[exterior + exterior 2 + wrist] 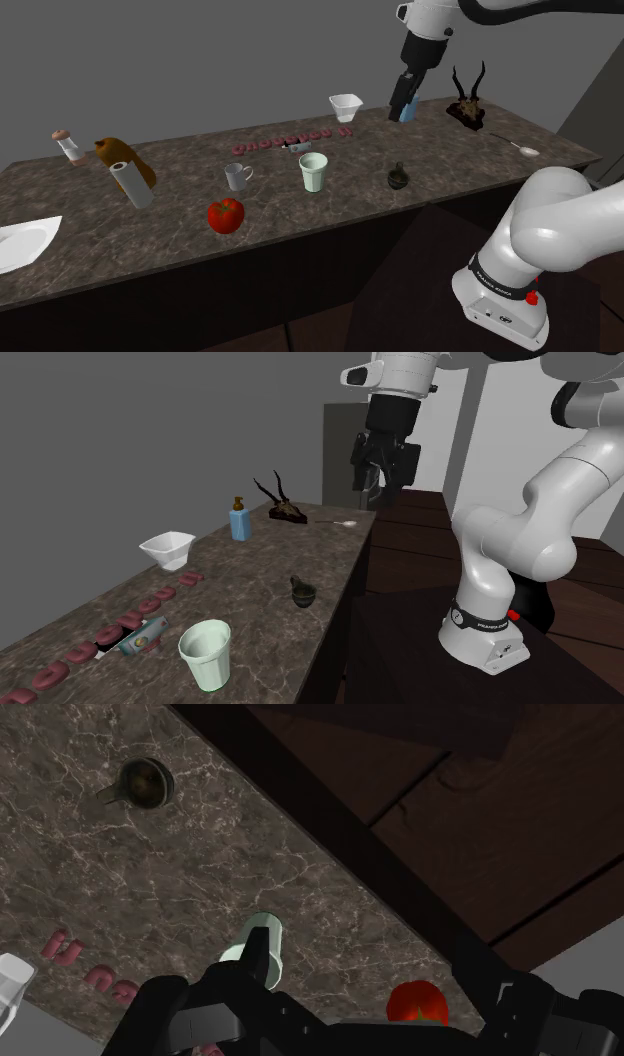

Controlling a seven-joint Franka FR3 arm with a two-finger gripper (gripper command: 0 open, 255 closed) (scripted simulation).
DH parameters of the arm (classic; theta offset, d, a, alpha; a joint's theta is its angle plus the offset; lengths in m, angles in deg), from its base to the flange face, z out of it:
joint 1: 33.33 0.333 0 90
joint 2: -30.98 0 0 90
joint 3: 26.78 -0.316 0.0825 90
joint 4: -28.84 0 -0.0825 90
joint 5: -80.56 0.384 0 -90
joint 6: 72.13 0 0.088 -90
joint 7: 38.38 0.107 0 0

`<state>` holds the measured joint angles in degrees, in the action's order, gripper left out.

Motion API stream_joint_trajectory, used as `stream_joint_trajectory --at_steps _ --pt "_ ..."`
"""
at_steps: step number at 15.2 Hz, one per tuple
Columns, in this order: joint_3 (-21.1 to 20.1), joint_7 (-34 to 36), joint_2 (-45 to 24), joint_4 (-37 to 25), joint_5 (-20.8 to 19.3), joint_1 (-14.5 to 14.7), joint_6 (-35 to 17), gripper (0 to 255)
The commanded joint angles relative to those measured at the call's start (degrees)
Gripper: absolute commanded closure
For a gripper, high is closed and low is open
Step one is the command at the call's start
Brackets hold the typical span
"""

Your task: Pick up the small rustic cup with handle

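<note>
Noting gripper (399, 110) wide open, high over counter (450, 170) front edge; cup (398, 178) near that edge, bare surface around. Counted: two cups, one mug (237, 177), one tomato (226, 214).

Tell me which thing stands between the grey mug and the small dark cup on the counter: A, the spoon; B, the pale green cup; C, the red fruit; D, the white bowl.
B: in the shoulder view the pale green cup stands in line between the grey mug and the small dark cup.
</note>
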<state>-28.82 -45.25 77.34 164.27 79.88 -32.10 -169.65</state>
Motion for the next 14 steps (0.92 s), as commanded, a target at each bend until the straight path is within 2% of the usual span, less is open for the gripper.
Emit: stream_joint_trajectory --at_steps 1,8,14 --pt "0.00 0.00 0.00 0.00 0.00 0.00 0.00 0" --pt "4.94 -5.06 0.36 11.57 -3.62 -2.16 -11.67 0" --pt "9.81 -9.46 -3.12 18.94 -7.20 -4.72 -23.09 0"
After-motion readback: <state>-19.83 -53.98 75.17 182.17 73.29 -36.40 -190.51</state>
